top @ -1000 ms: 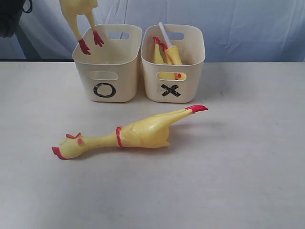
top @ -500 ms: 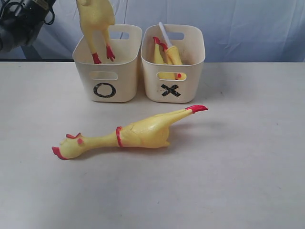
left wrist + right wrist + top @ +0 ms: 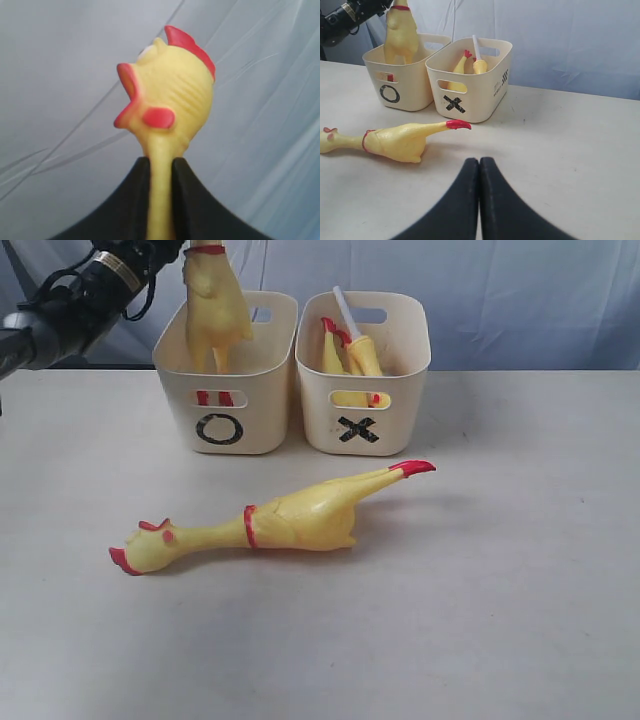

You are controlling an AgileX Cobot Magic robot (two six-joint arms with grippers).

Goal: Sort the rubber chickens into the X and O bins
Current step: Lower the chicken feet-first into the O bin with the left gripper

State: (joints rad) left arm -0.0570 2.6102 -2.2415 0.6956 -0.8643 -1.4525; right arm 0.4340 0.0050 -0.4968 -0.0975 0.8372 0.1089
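Right gripper (image 3: 479,197) nearest, jaws together, empty. Loose chicken (image 3: 290,520) lies mid-surface (image 3: 500,620), head at 8 o'clock, feet toward 2. Behind it, X bin (image 3: 400,390) at 12 with the X-bin chicken (image 3: 362,352) inside, and O bin (image 3: 260,420) at 11. Left gripper (image 3: 161,170) clamped on the held chicken (image 3: 215,315) at its neck; feet down inside O bin, not released. Judging: one sorted, one half in, one left.

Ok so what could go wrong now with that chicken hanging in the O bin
1. The held chicken sticks up well above the rim of the O bin; once the left gripper lets go of its neck, it may flop out or tip the bin.
2. Falling sideways, it could land across the X bin next to it.
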